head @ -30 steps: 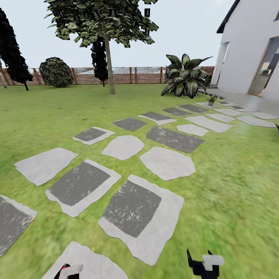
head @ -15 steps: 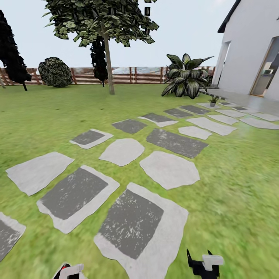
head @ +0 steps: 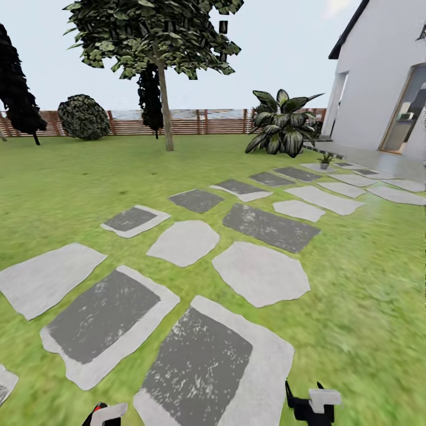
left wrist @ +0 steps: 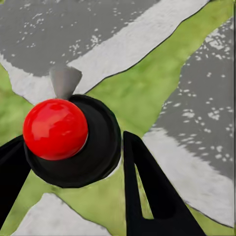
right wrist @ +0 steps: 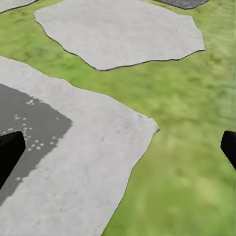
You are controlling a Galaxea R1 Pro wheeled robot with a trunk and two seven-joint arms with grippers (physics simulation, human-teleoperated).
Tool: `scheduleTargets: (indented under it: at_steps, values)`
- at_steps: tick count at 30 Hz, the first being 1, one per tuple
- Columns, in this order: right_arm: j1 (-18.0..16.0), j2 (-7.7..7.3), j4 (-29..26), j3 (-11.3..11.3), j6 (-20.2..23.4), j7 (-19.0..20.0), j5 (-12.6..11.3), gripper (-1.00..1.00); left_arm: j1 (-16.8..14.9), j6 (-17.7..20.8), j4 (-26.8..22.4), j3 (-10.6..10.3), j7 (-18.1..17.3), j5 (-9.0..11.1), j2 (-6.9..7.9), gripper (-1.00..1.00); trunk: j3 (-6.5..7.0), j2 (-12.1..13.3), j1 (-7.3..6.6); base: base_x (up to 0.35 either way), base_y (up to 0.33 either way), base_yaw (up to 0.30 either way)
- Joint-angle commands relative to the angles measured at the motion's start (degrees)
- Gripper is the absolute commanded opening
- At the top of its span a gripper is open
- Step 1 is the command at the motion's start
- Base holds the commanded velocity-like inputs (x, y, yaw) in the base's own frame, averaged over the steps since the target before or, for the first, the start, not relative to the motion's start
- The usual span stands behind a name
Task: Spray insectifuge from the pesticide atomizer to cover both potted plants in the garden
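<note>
The robot is standing on the lawn (head: 367, 284) of the garden, and grey stepping stones (head: 260, 273) are running ahead toward the paved patio (head: 384, 158) beside the white house (head: 378, 77). One potted plant (head: 325, 160) is sitting far ahead at the patio's edge, just beside the big striped-leaf plant (head: 283, 123); it is too small to see clearly. The brown fence (head: 195, 121) is closing the background behind a tree (head: 160, 53).

The left gripper (left wrist: 73, 157) is holding the atomizer (left wrist: 66, 135), whose red top is facing the wrist camera, with a black finger on each side of it. The right gripper (right wrist: 118, 147) is hanging with its fingers wide apart above a stone and grass, holding nothing.
</note>
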Motion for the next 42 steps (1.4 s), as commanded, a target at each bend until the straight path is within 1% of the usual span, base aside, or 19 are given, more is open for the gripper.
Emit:
scheduleTargets:
  at_steps: [1, 8, 42]
  values:
    - [-0.04, 0.01, 0.05, -0.05, -0.14, -0.06, 0.00, 1.00, -0.02, -0.21, 0.02, -0.02, -0.07, 0.32, 0.00, -1.00, -0.05, -0.02, 0.02, 0.338, 0.000, -0.151]
    - [-0.04, 0.01, 0.05, -0.05, -0.19, -0.06, 0.00, 1.00, -0.02, -0.21, 0.02, -0.02, -0.07, 0.32, 0.00, -1.00, -0.05, -0.02, 0.02, 0.338, 0.000, -0.122]
    - [-0.04, 0.01, 0.05, -0.07, -0.21, -0.14, -0.08, 1.00, -0.02, -0.21, 0.02, -0.02, -0.07, 0.40, 0.00, -1.00, -0.05, -0.02, 0.02, 0.338, 0.000, -0.001]
